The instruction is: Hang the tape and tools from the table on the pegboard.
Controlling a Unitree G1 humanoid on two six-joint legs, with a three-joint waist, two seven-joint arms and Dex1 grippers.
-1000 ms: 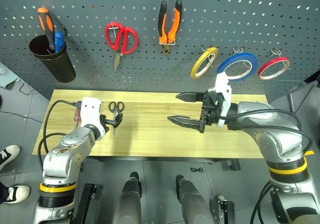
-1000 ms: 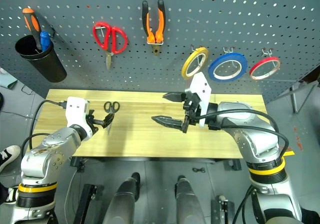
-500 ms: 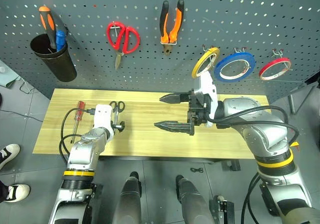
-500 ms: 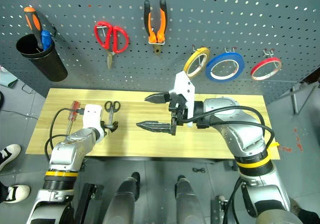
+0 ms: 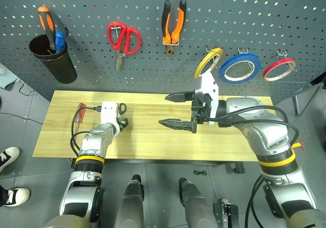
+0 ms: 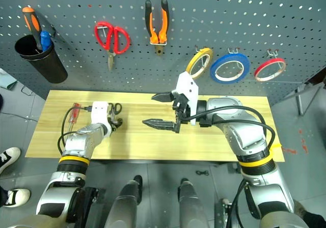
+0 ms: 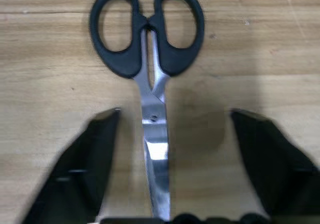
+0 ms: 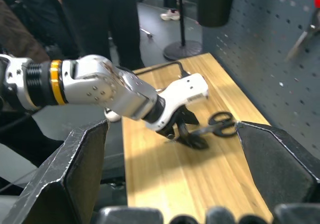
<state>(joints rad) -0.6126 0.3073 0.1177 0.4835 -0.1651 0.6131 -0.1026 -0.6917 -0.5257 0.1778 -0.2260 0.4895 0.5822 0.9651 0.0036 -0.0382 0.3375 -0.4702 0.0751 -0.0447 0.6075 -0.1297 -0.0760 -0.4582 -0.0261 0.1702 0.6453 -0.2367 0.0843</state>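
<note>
Scissors (image 7: 148, 74) on the worktop (image 5: 153, 146) now lie between the lowered left pincer's (image 7: 170, 149) half-closed fingers, ungripped; right pincer (image 5: 175, 109) stays wide open.

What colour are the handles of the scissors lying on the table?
Black; the scissors show best in the left wrist view.

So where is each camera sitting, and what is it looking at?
Left and right eye views: on the robot's head, looking forward and down at the table and pegboard; both arms show.
Left wrist view: on the left wrist, looking along the left gripper, whose fingers sit either side of the black scissors.
Right wrist view: on the right wrist, looking between the open right gripper fingers toward the left arm.
Shared: all views show the black scissors on the table.
</note>
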